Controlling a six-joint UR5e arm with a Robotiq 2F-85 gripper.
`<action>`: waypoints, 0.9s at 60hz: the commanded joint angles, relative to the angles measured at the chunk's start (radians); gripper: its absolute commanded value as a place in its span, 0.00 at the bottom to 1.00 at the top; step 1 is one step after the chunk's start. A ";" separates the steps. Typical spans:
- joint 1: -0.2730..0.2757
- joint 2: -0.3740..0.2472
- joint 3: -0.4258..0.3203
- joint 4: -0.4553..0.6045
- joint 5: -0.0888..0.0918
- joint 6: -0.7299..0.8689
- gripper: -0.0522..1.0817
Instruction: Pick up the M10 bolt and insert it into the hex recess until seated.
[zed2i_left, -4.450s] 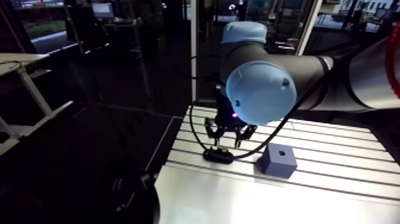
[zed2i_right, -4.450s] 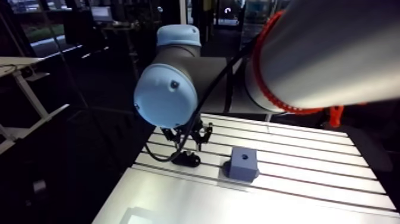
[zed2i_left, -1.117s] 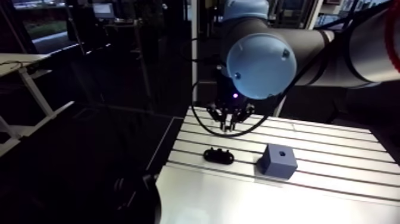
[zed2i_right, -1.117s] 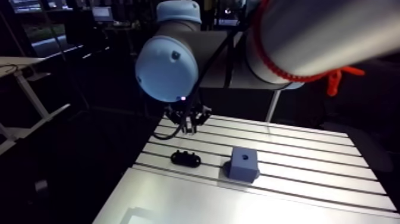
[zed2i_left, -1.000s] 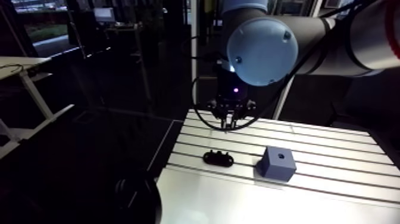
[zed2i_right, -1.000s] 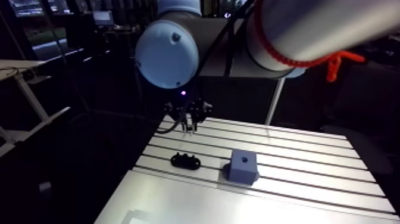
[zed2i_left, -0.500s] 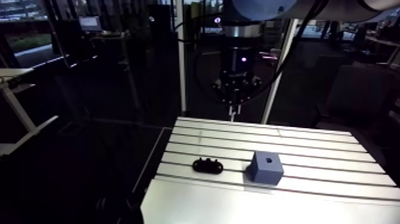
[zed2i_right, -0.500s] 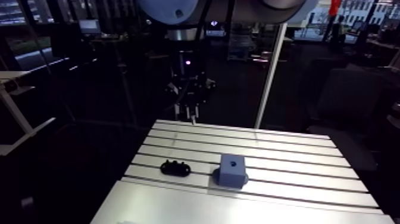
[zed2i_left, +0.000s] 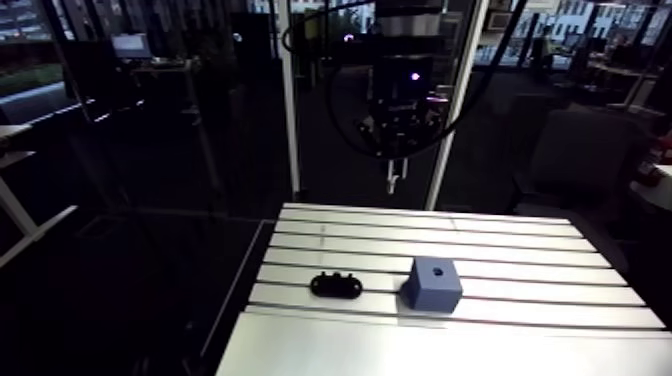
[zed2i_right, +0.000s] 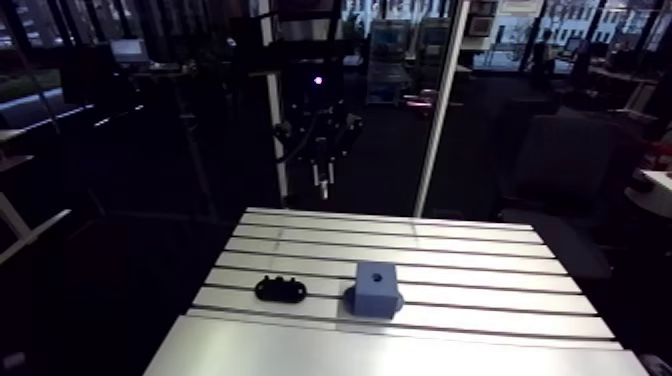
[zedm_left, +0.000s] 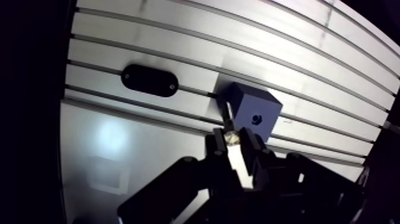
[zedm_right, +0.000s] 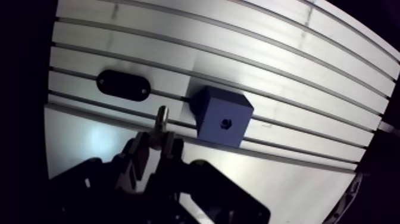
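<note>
- High above the counter (zed2i_left: 520, 240), the jaws are held well clear of everything on it.
- In the wrist view the jaws are seen closed to a narrow gap on the M10 bolt (zedm_left: 228, 118). One end is clamped and the shank protrudes past the tips.
- A blue-grey block (zed2i_left: 432, 283) is seated on the counter, ahead of the jaws. The hex recess (zed2i_left: 437, 270) is seen as a dark spot in its top face.
- A black oval holder (zed2i_left: 336, 286) is noted left of the block, apart from it.
</note>
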 joint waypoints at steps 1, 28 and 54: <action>-0.056 -0.005 -0.002 0.032 0.006 -0.161 0.96; -0.110 -0.023 0.034 0.068 0.008 -0.515 0.99; -0.175 -0.025 0.078 0.114 -0.038 -0.549 0.99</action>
